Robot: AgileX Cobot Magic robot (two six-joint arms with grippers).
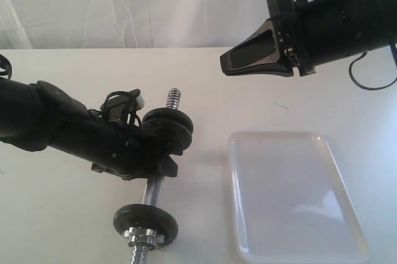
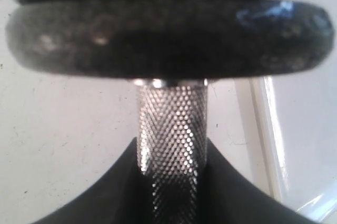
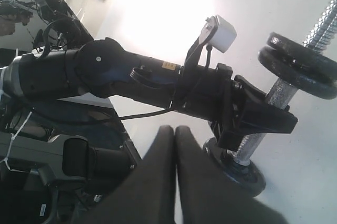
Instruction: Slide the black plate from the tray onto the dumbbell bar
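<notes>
White tabletop (image 1: 56, 214); left end effector (image 1: 160, 166) clamps dumbbell bar (image 1: 151, 193), right end effector (image 1: 227, 64) hangs closed, empty.

dumbbell bar (image 1: 152, 191) lying on the table (image 1: 62, 227), tray (image 1: 291, 196) to its right, left claw (image 1: 162, 163) around the bar's middle

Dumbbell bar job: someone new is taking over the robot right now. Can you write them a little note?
Left gripper: fingers clamped on the dumbbell bar's knurled middle.
Right gripper: shut, empty, up above the table.
Tray: nothing lies in it.
Black plate: on the bar's far end, stacked against another disc.
Done: the plate is on the bar.
Left: probably only setting the bar down.
</notes>
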